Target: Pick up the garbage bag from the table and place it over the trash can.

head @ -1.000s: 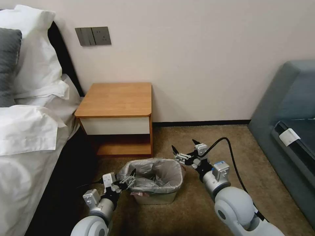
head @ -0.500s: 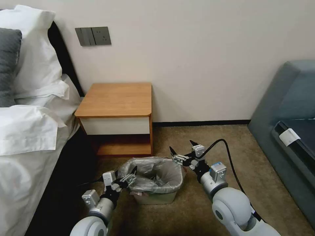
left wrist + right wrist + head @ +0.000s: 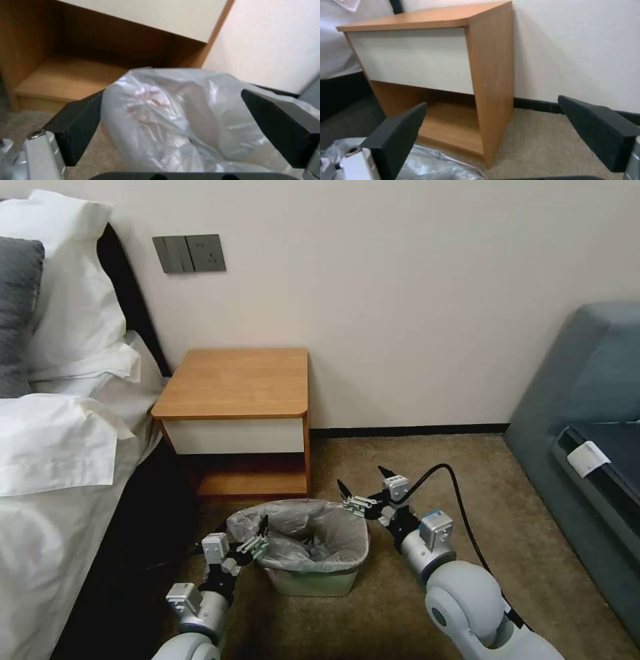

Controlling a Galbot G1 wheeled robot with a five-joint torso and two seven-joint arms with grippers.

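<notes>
The cream trash can [image 3: 310,583] stands on the carpet in front of the table [image 3: 233,380]. The grey translucent garbage bag [image 3: 300,527] lines it, its film draped over the rim all round. My left gripper [image 3: 257,537] is open at the bag's left edge. In the left wrist view the crinkled garbage bag [image 3: 166,120] bulges between the spread fingers of that left gripper [image 3: 171,96]. My right gripper [image 3: 362,480] is open just beyond the can's far right corner, holding nothing. Through the open right gripper [image 3: 493,103] I see the table [image 3: 486,62], with the garbage bag [image 3: 430,167] below.
A bed with white bedding [image 3: 60,447] runs along the left, close to the left arm. A grey sofa [image 3: 587,447] stands at the right. The right arm's black cable [image 3: 460,500] loops over the brown carpet [image 3: 413,453] between can and sofa.
Both grippers have shifted a little to the left. The bag's left edge now spreads wider over the rim. Both grippers stay open.
</notes>
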